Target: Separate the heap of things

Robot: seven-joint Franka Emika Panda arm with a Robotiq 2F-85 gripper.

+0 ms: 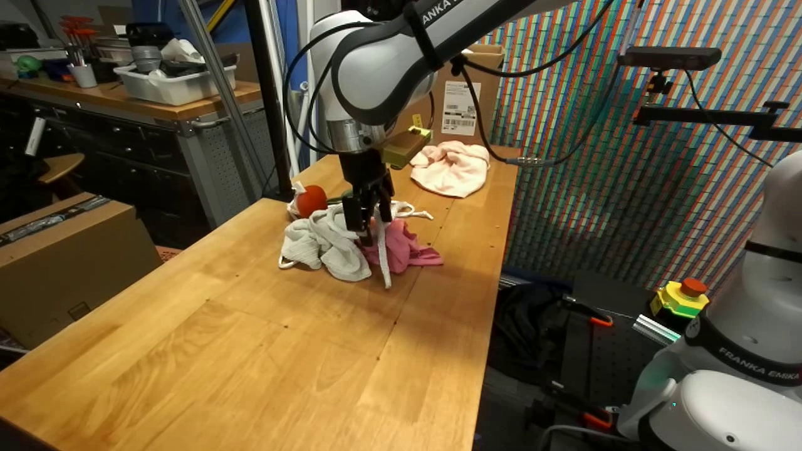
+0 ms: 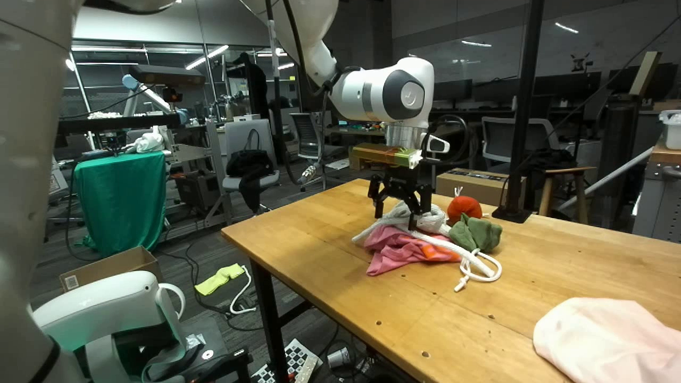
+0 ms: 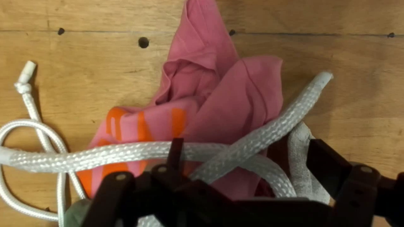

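Evidently, on the brown wooden table (image 1: 250, 351), the tangled pink-and-white heap of cloth and rope (image 2: 420, 249) was mostly left to separate; one pale-pink cloth (image 1: 452, 170) lay well apart, perhaps already done. The black two-fingered gripper (image 3: 246, 148) stood wide over the heap, holding nothing.

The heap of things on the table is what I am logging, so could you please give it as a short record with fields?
Heap: pink cloth, thick white rope, grey-white cloth, red round object, green item
Overlap: thick white rope lies across the pink cloth
Fingers: open, at the heap
Apart: pale cloth, elsewhere on the table
Status: not yet separated
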